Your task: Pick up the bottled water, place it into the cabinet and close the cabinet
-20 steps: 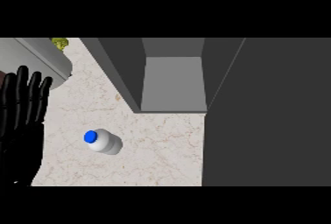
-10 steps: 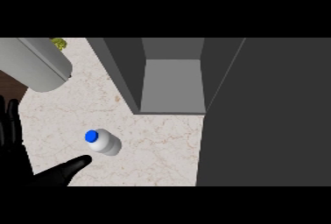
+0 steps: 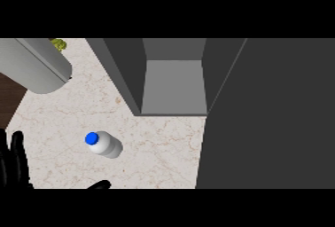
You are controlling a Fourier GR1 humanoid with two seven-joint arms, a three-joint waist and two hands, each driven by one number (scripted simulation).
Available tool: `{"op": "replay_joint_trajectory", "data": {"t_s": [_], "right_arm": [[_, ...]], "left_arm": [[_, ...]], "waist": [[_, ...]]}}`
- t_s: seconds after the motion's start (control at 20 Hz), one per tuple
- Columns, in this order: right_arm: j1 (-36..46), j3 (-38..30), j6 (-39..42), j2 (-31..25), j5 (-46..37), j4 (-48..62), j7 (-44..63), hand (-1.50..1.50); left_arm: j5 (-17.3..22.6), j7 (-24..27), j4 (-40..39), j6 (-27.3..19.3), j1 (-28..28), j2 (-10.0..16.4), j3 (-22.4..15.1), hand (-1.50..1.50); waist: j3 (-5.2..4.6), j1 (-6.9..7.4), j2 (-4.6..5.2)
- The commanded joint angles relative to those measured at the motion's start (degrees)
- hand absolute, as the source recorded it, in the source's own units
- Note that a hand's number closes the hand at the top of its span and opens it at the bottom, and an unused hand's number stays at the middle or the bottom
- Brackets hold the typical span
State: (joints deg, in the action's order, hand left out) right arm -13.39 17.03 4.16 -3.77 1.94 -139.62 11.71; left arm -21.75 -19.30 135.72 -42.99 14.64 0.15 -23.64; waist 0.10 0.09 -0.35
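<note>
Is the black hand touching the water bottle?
Apart. The head view shows bare counter between the left hand and the bottled water.

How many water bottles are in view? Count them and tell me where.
1. The bottled water stands on the counter, left of the open cabinet; more may be hidden inside.

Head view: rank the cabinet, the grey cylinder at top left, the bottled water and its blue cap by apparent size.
Largest to smallest:
1. cabinet
2. grey cylinder, partly cut off by the edge
3. bottled water
4. blue cap
No two look alike.
</note>
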Motion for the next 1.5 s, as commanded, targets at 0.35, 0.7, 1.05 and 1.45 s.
{"op": "replay_joint_trajectory", "data": {"t_s": [0.35, 0.7, 1.05, 1.45], "right_arm": [[1.3, 7.9, -5.2, 2.0, -7.9, -4.9, 6.8, -1.5], [-2.3, 12.8, -7.2, 0.8, -10.3, -7.6, 6.7, -1.5], [0.5, 13.2, -9.6, -0.2, -10.3, -9.2, 10.4, -1.5], [-0.2, 16.3, -11.6, -2.3, -12.7, -7.1, 6.2, -1.5]], "left_arm": [[-14.6, -7.3, 10.1, -3.4, 5.8, 1.3, -9.0, -1.5], [-15.6, -7.8, 8.4, -5.4, 8.3, 1.7, -11.2, -1.5], [-13.2, -8.7, 7.2, -4.4, 7.1, 3.9, -7.7, -1.5], [-12.5, -14.7, 4.0, -1.9, 1.3, 3.7, -1.6, -1.5]], "waist": [[0.02, 0.64, -0.1], [-0.02, 0.15, -0.17], [-0.08, -0.08, 0.04], [-0.05, -0.58, 0.25]]}}
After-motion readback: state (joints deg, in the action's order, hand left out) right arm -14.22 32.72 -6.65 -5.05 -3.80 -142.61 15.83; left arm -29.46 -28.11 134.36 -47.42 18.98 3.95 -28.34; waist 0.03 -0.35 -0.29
